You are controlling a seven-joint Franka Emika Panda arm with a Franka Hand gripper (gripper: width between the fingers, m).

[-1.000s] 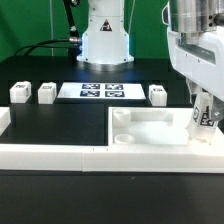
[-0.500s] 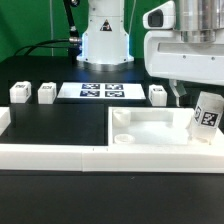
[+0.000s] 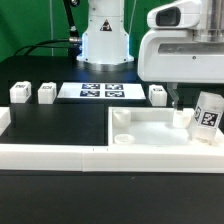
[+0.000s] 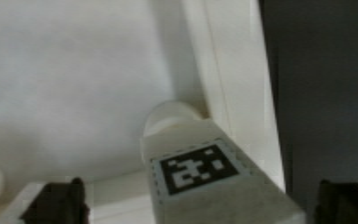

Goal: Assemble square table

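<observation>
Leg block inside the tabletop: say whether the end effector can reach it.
Probably yes: the wrist view shows the leg block leaning on the tabletop rim, between the fingertips of the open end effector, nothing blocking.

The black table [image 3: 60, 125] under me carries the marker board [image 3: 100, 92] at the back. A first leg block [image 3: 19, 93] and a second leg block [image 3: 46, 93] lie to the exterior view's left of it, and a third leg block [image 3: 158, 94] just to its right (all three lying flat). Nearer, the square top [image 3: 150, 128] lies flat beside the long border wall [image 3: 50, 155].
</observation>
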